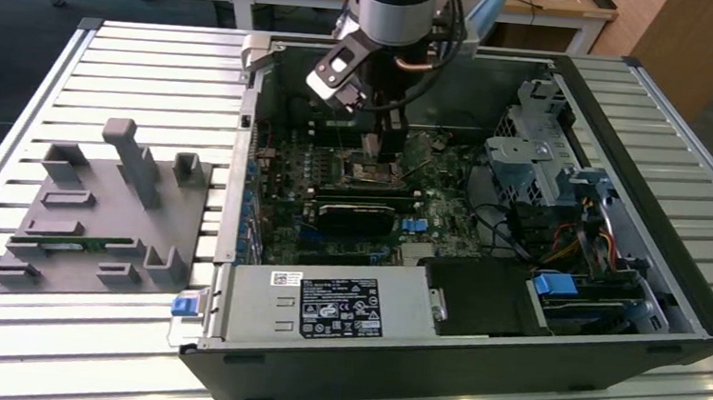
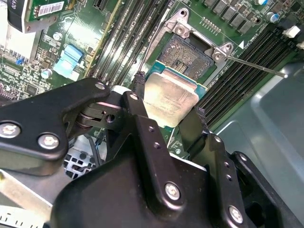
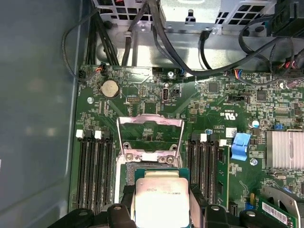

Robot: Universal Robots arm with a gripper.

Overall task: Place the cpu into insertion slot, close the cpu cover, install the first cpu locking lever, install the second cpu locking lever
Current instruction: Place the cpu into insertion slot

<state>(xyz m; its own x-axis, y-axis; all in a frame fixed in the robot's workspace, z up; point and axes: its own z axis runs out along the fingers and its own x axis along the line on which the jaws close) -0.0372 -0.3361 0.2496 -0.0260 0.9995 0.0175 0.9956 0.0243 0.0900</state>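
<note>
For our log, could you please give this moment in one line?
gripper: shut on silvery square cpu | over black square socket | silver frame cover open

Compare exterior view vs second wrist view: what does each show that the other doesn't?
Exterior view: the grey fixture tray on the slatted table, and the whole open case with the arm reaching in. Second wrist view: the cpu clamped between the fingers, not yet in the open insertion slot. Shared: the gripper and the green motherboard.

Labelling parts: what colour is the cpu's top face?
The cpu is dull silvery-beige; clearest in the second wrist view.
</note>
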